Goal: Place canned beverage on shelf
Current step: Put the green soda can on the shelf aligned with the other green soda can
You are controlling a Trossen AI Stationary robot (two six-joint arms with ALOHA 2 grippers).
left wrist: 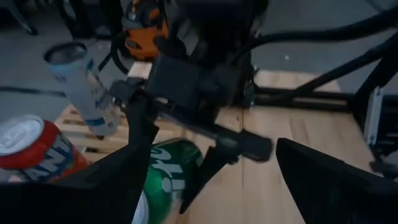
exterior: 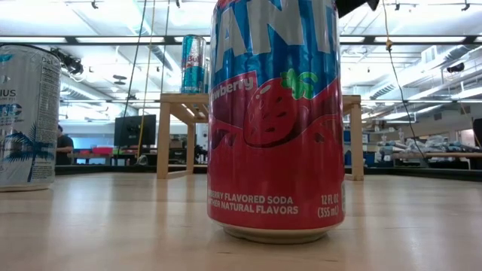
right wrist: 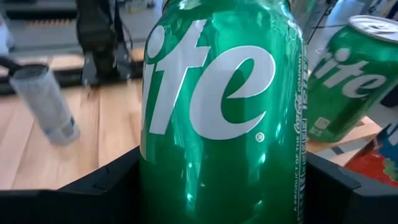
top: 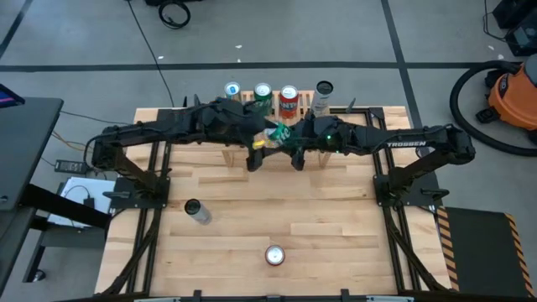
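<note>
Shelf bearing 4 cans; right gripper grasps a green can near it, left gripper released alongside, 2 cans on table remain.

orange shop vacuum: floor, beyond table's right far corner | black hose: looped beside vacuum | black cable coil: floor, past table's far edge | monitor: room behind table
</note>
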